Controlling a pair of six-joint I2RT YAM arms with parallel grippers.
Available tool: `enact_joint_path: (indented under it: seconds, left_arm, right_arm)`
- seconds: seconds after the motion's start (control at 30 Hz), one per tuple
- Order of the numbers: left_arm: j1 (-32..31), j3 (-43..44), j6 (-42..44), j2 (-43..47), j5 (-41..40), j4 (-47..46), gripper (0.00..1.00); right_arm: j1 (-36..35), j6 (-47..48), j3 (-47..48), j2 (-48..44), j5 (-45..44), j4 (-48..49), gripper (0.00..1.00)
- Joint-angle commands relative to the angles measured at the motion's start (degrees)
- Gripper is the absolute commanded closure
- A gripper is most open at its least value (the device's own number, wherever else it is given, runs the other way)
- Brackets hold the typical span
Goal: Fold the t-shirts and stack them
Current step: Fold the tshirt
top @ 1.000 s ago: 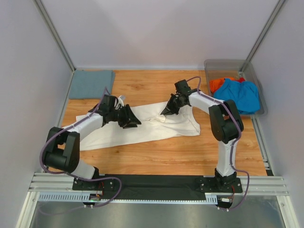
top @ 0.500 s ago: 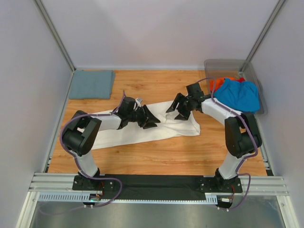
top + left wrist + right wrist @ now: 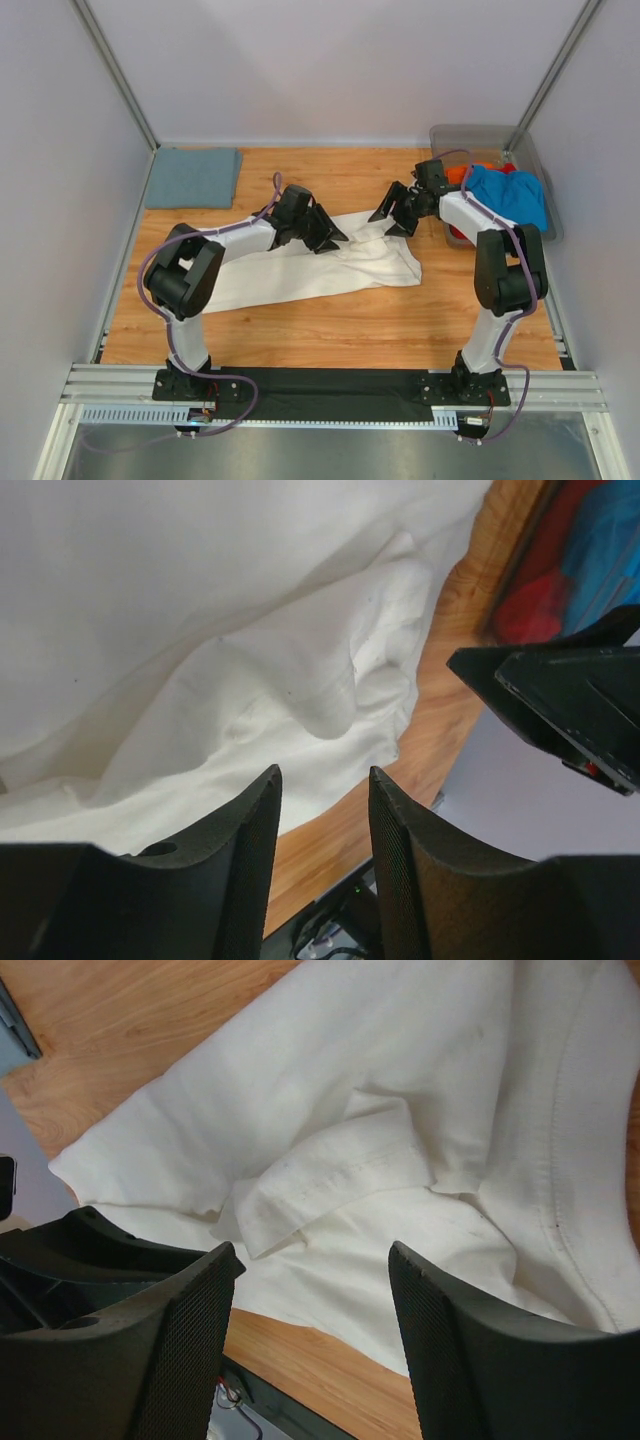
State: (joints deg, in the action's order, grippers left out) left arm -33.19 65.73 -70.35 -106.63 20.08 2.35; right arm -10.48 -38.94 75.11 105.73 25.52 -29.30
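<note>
Over cream t-shirt [image 3: 340, 265], jaws now farther right

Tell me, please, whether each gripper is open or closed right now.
Left gripper: open, holding nothing, above the white shirt.
Right gripper: open, holding nothing.

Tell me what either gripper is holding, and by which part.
Nothing. The left gripper and right gripper are both open over the cream-white t-shirt.

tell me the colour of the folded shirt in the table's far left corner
The folded shirt is dull grey-blue, clearest in the top external view.
</note>
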Motion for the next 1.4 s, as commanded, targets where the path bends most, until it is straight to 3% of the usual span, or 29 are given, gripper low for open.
enact_joint_path:
  seconds: [0.0,0.3,0.6,0.93,1.1,1.37]
  left_arm:
    - [-1.44,4.13,-0.66,-3.23,-3.21,9.16,0.52]
    - [-3.90,12.05,-4.27,-7.80,-8.64,23.13,0.53]
    - [-3.90,13.63,-6.38,-10.44,-10.67,24.02,0.56]
    - [-4.42,18.46,-1.39,-10.18,-12.34,25.77,0.65]
    - [-4.60,20.75,-0.84,-12.63,-12.52,29.55,0.60]
    - [-4.60,24.26,-1.11,-16.06,-11.81,31.14,0.62]
  right_arm:
    - [-0.07,1.23,2.23,0.53,1.20,0.21,0.36]
    - [1.87,2.55,0.48,-0.18,1.20,0.56,0.36]
    - [2.39,4.04,-1.46,-0.44,1.64,1.00,0.36]
    - [2.48,4.57,-1.11,-0.09,2.43,1.00,0.36]
    - [2.57,4.31,-1.37,0.00,2.61,1.17,0.36]
    - [2.92,3.61,-0.58,0.96,2.70,1.09,0.36]
